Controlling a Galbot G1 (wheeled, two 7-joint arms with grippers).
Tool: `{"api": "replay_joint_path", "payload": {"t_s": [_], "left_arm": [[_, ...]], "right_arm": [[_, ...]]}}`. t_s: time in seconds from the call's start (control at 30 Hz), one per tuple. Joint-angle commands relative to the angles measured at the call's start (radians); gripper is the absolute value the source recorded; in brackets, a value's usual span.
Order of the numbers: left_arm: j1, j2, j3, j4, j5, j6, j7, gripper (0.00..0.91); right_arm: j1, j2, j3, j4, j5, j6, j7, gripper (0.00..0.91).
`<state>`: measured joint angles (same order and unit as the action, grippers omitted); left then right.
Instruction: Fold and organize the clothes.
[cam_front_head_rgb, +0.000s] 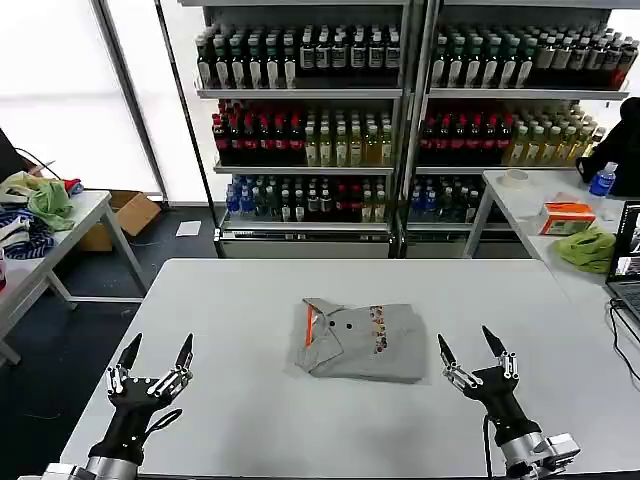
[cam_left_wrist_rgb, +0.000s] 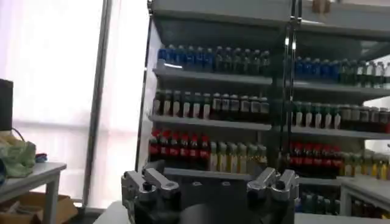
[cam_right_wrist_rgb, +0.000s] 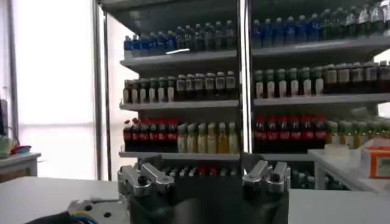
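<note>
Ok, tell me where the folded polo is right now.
In the head view the folded grey polo lies mid-table, between the open left end effector and the open right end effector, touching neither.

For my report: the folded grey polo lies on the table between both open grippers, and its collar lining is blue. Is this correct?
Not quite. The head view shows the polo's collar lining is orange, not blue. It does lie folded on the table between the open left gripper and right gripper.

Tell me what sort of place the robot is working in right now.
Probably a lab or demo room set up like a shop: shelves of bottled drinks stand behind the white table, where a folded grey polo lies; side tables hold clutter and a laptop.
</note>
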<state>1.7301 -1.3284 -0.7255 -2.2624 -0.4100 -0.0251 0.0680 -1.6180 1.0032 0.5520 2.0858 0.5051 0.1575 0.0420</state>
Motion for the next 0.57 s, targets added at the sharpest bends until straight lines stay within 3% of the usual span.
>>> {"api": "replay_joint_path", "payload": {"t_s": [0.03,0.57], "left_arm": [[0.017,-0.010,-0.027,-0.010,0.004,0.006,0.038,0.907],[0.057,-0.015,-0.040,-0.022,0.059,-0.027,0.074,0.907]], "right_arm": [[-0.015,-0.002,0.029,0.012,0.024,0.006,-0.036,0.907],[-0.020,-0.005,0.037,0.012,0.031,0.002,-0.051,0.907]]}}
